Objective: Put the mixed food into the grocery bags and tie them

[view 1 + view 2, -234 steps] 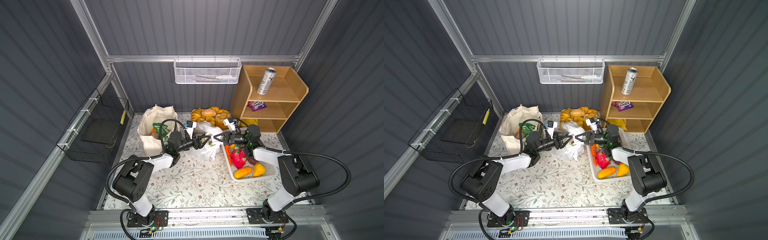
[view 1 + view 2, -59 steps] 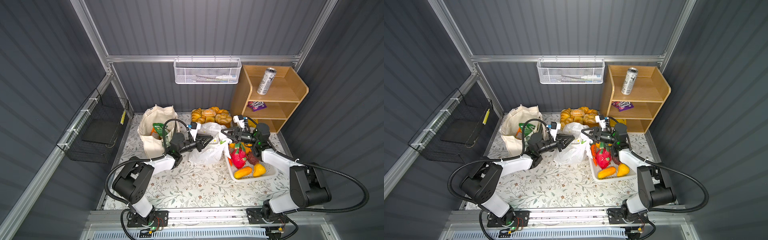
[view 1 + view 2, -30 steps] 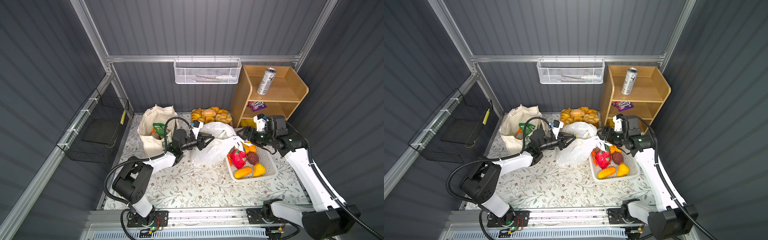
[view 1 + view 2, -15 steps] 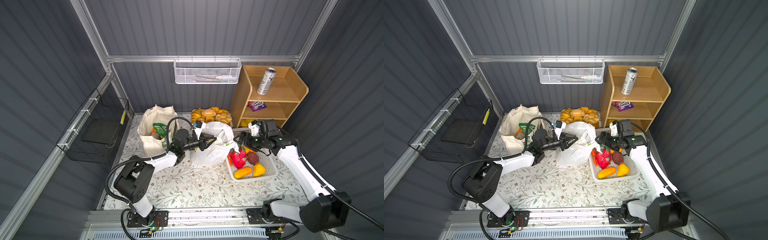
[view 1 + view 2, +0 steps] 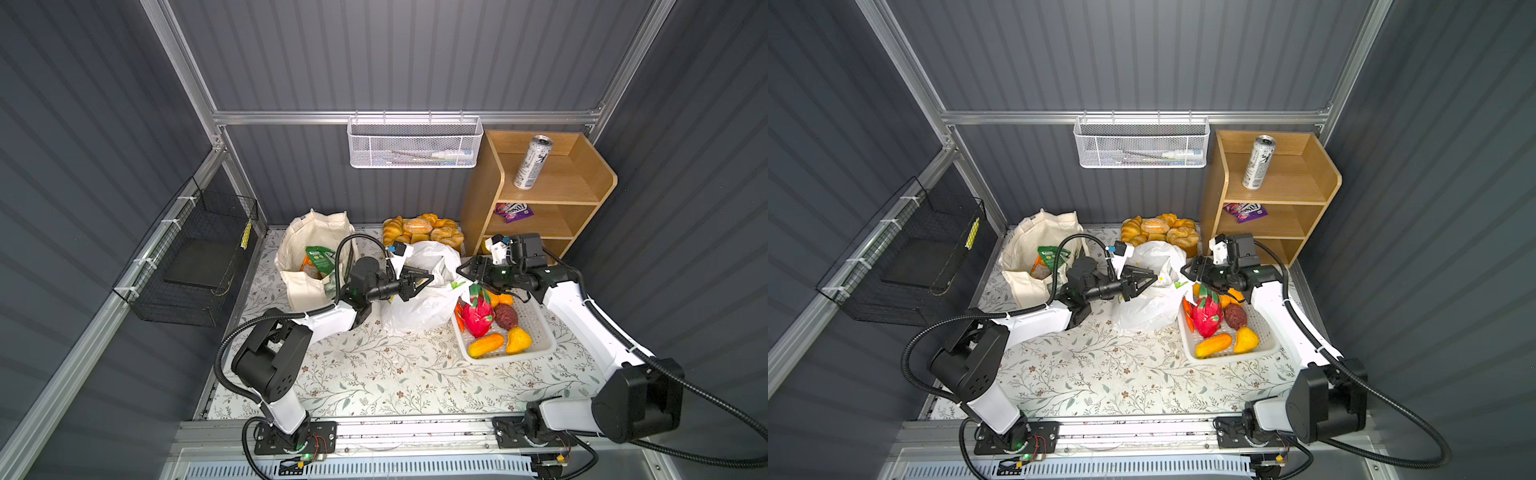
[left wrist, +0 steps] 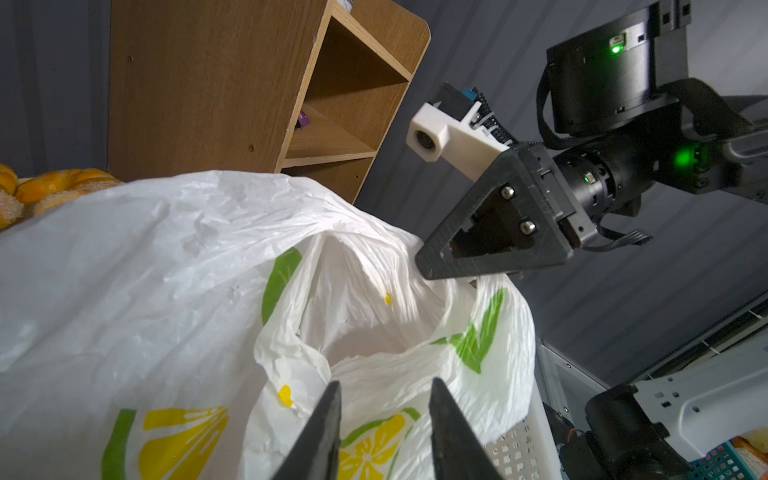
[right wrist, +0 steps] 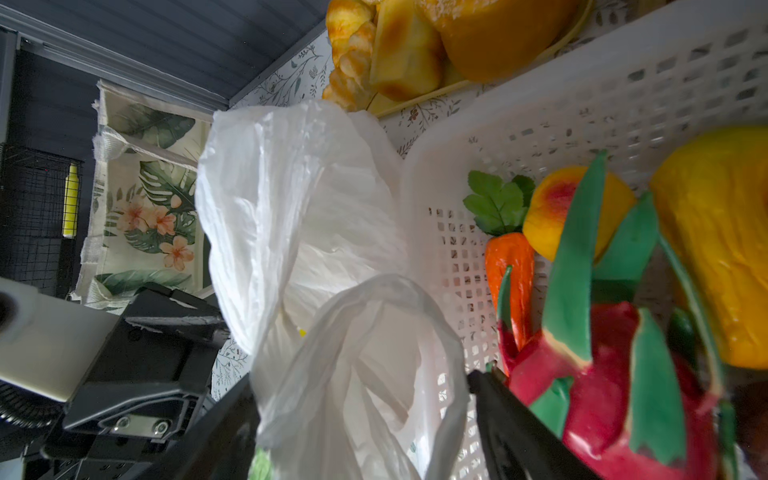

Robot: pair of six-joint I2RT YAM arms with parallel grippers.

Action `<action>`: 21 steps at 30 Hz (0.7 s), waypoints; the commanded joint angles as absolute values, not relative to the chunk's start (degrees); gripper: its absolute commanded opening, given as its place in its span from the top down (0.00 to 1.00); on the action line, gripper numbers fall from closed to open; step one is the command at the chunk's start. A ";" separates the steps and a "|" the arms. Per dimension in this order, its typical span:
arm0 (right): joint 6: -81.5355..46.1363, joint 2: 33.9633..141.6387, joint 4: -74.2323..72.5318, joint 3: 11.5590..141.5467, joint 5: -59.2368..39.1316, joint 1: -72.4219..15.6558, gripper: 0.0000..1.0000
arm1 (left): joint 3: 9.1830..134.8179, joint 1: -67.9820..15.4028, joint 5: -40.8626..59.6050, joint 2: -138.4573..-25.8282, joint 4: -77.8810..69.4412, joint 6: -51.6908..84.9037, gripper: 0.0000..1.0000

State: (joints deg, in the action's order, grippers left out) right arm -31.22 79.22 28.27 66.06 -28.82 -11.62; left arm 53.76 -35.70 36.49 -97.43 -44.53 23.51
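The white lemon-printed plastic bag (image 5: 419,299) (image 5: 1146,307) (image 6: 166,270) (image 7: 291,187) stands in the middle with its mouth up. My left gripper (image 5: 430,277) (image 5: 1154,277) (image 6: 382,399) is at the bag's left rim, its fingers slightly apart with plastic showing between them. My right gripper (image 5: 461,270) (image 5: 1185,268) (image 7: 361,399) stands wide open around a handle loop on the bag's right side. The cream tote (image 5: 307,249) (image 5: 1034,241) (image 7: 141,199) holds green and orange packets (image 5: 318,259). The drink can (image 5: 533,162) (image 5: 1259,162) stands on the shelf's top.
A white perforated basket (image 5: 536,349) (image 7: 540,75) of toy fruit, with a pink dragon fruit (image 5: 478,318), touches the bag's right side. Bread rolls (image 5: 424,230) lie behind the bag. The wooden shelf (image 5: 552,199) holds a purple packet (image 5: 513,211). A black wire basket (image 5: 195,266) hangs at the left.
My right arm has moved from the bag's middle to its right side, and its open fingers now straddle the handle loop. The left gripper has stayed at the bag's rim.
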 commanded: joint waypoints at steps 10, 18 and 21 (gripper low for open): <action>-32.26 86.51 23.20 71.27 -33.18 -16.18 0.31 | 58.07 -37.76 40.43 -101.23 -42.67 22.56 0.63; -32.10 89.29 18.61 71.79 -36.79 -17.42 0.76 | 59.10 -39.64 43.15 -104.41 -42.27 23.03 0.63; -32.49 89.65 15.29 71.21 -41.17 -16.98 0.87 | 57.07 -39.63 42.00 -103.30 -41.36 21.84 0.63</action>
State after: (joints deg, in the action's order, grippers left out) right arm -32.36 89.45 19.42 70.52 -36.32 -17.28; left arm 57.95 -39.42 41.17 -103.88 -41.95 23.46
